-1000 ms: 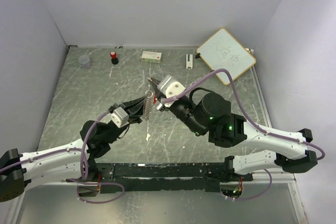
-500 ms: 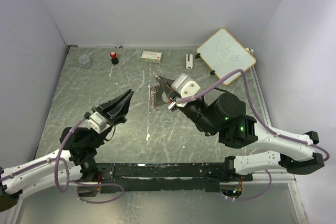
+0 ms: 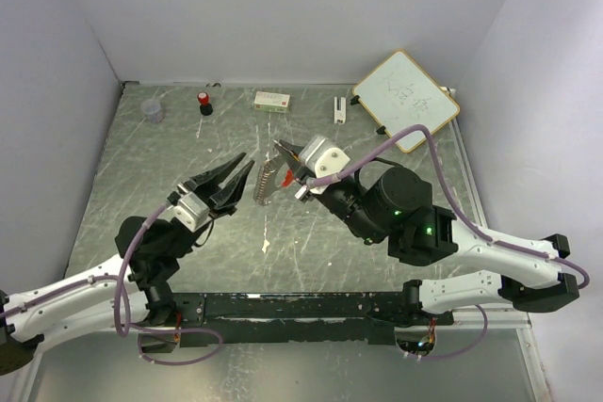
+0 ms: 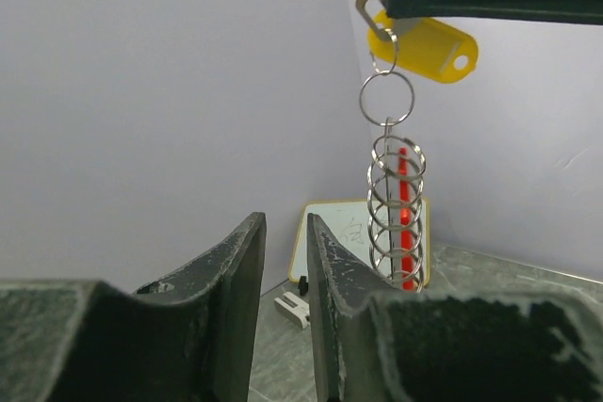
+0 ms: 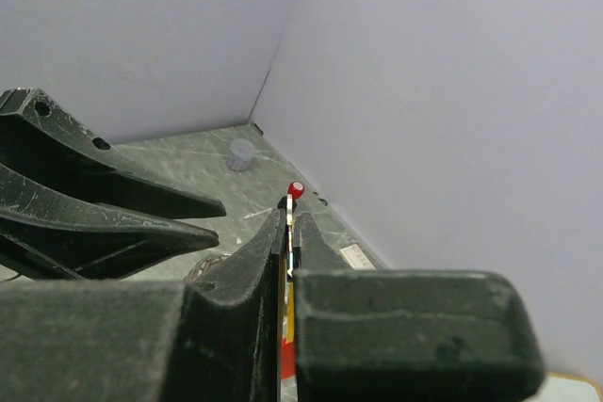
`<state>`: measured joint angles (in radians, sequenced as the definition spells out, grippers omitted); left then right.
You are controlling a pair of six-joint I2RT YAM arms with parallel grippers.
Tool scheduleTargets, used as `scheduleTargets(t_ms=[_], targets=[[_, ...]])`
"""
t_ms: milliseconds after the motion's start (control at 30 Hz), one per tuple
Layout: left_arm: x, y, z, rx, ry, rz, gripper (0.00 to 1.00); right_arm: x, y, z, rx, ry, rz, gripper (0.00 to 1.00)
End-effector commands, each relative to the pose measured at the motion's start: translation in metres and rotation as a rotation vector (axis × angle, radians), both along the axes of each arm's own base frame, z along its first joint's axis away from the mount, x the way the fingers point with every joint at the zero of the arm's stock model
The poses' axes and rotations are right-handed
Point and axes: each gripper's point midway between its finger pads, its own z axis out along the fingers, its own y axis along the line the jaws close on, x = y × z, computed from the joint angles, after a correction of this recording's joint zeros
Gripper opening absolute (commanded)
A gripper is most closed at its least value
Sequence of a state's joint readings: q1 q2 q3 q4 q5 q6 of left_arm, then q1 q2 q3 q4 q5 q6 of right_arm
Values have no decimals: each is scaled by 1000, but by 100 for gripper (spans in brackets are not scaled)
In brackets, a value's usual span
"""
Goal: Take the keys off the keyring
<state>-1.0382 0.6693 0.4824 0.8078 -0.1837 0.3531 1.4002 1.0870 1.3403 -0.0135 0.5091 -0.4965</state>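
Right gripper (image 3: 283, 151) is clenched on the yellow key (image 4: 424, 44); a coiled silvery keyring (image 4: 394, 197) and red key (image 4: 404, 171) are hung beneath. Left gripper (image 3: 247, 161), at 9 o'clock, is parted, empty.

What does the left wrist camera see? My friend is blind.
A silvery keyring of linked loops hangs from the right gripper, which pinches the yellow key. A red key dangles behind the loops. Below, the left gripper is slightly open.

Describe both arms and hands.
White shells and black joints on the left arm and right arm, a lilac cable looping along each. Black tapering fingers on the left hand and right hand, white block behind. The right arm shows green lights.
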Motion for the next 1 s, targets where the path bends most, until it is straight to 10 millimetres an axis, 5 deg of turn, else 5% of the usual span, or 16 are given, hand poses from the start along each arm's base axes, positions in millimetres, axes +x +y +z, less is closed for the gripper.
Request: scheduleTargets(t_ms=[0,367,733,967], targets=[[-10,-3,29,-6,-81,-36,35,-3,1,9,30,-4,15,0],[-13,-11,55,23,-125,-56,39,-3,6,4,15,0,23,0],[-15,-43,45,139,-111,-150,46,-4,9,1,14,5,33,0],[-16,-40,45,120,-109,-147,45,-4,9,-2,11,8,33,0]])
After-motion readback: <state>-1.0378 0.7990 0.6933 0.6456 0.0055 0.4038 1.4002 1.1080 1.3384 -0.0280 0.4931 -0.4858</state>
